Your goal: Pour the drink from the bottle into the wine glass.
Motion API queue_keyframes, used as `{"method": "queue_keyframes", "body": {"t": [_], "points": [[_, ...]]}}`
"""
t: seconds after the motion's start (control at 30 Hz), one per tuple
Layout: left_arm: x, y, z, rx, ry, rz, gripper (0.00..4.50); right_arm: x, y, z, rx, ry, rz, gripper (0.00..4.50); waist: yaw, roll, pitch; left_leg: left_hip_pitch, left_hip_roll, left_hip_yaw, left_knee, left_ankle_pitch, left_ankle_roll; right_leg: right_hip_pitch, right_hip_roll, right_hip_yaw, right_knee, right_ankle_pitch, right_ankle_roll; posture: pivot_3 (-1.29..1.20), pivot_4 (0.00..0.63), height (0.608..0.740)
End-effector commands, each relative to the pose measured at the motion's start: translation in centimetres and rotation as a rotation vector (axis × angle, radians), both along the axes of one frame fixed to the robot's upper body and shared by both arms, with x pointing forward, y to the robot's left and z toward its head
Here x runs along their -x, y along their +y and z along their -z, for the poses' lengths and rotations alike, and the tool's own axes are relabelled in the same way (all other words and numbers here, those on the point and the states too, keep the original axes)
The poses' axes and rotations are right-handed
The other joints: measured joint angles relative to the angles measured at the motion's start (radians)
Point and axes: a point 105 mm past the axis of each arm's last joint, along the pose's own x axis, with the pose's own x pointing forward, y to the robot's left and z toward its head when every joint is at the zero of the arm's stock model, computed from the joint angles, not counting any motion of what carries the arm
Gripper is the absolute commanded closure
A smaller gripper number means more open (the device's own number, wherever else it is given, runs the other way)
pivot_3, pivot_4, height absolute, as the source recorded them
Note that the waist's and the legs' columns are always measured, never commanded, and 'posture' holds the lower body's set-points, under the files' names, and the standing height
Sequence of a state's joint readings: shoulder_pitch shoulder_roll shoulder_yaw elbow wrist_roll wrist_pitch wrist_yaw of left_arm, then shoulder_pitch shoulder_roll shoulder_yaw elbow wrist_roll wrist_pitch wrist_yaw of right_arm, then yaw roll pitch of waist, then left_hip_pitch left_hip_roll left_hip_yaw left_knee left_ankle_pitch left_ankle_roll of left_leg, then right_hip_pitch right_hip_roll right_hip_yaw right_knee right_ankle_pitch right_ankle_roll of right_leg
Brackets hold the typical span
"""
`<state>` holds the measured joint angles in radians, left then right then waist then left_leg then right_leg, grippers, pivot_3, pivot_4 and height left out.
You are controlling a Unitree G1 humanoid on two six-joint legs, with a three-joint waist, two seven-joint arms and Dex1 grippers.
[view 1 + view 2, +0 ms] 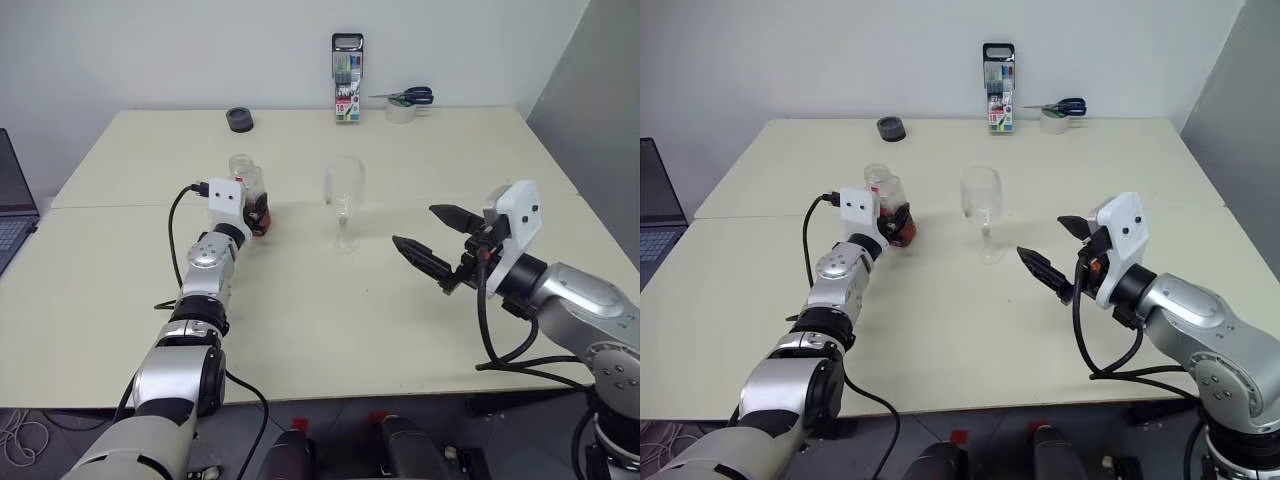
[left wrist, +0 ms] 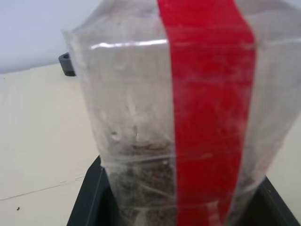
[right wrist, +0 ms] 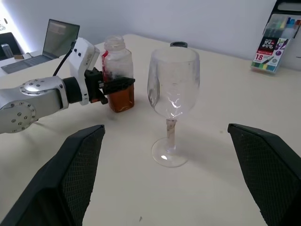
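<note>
The bottle (image 1: 244,172) stands upright on the table (image 1: 300,330), left of centre, clear, with a red strip and an open neck. The reddish-brown drink (image 3: 123,98) fills its lower part. My left gripper (image 1: 256,208) is shut on the bottle around its middle, and its black fingers (image 3: 118,84) wrap the body. The wine glass (image 1: 344,195) stands empty and upright just right of the bottle. My right gripper (image 1: 414,225) hovers open to the right of the glass, pointing toward it, with nothing between its fingers (image 3: 70,179).
At the far edge a marker pack (image 1: 347,78) stands upright, with scissors on a tape roll (image 1: 405,103) to its right and a black roll (image 1: 239,120) to its left. A laptop (image 1: 12,200) sits off the table's left side.
</note>
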<state>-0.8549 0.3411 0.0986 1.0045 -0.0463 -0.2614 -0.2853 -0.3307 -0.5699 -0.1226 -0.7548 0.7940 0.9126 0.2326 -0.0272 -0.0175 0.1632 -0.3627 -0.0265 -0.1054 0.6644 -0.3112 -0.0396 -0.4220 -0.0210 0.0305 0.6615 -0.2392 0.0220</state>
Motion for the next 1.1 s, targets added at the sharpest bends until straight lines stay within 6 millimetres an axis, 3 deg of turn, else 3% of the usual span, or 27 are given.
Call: {"method": "queue_keyframes", "body": {"t": [0.03,0.23,0.47,0.73,1.1], "points": [[-0.3,-1.6,-3.5,-0.129,-0.106,0.065,2.81,0.0,0.8,-1.3,-0.013,-0.113,0.016,0.00,0.000,0.000,0.000,0.000,0.000,0.000,0.000,0.000,0.000,0.000,0.000,0.000,0.000,0.000,0.000,0.00,0.150,0.740],[-0.9,-3.7,-9.1,-0.260,-0.218,0.167,2.81,-1.4,1.4,-2.2,-0.039,-0.209,0.039,0.00,0.000,-0.002,0.001,-0.002,-0.001,0.001,0.001,0.002,-0.003,-0.001,0.002,-0.002,0.000,0.000,0.000,0.00,0.150,0.740],[-0.9,-5.7,-12.5,-0.441,-0.295,0.247,2.81,-2.6,2.1,-2.5,-0.106,-0.246,0.026,0.00,-0.002,-0.002,0.001,-0.001,-0.002,0.002,0.000,0.002,-0.003,-0.001,0.002,-0.001,0.000,0.000,0.000,0.00,0.150,0.740],[-0.2,-6.5,-13.2,-0.590,-0.346,0.308,2.81,-2.7,2.9,-2.8,-0.126,-0.257,-0.030,0.00,-0.003,-0.002,0.001,-0.002,-0.002,0.002,0.000,0.002,-0.003,-0.003,0.002,0.000,0.001,0.000,0.000,0.00,0.150,0.740],[0.5,-4.1,-13.5,-0.768,-0.373,0.283,2.81,-3.0,4.9,-2.7,-0.134,-0.258,-0.133,0.00,-0.005,-0.002,0.001,-0.002,-0.002,0.002,0.000,0.002,-0.003,-0.004,0.002,0.001,0.002,0.000,0.000,0.00,0.150,0.740]]}}
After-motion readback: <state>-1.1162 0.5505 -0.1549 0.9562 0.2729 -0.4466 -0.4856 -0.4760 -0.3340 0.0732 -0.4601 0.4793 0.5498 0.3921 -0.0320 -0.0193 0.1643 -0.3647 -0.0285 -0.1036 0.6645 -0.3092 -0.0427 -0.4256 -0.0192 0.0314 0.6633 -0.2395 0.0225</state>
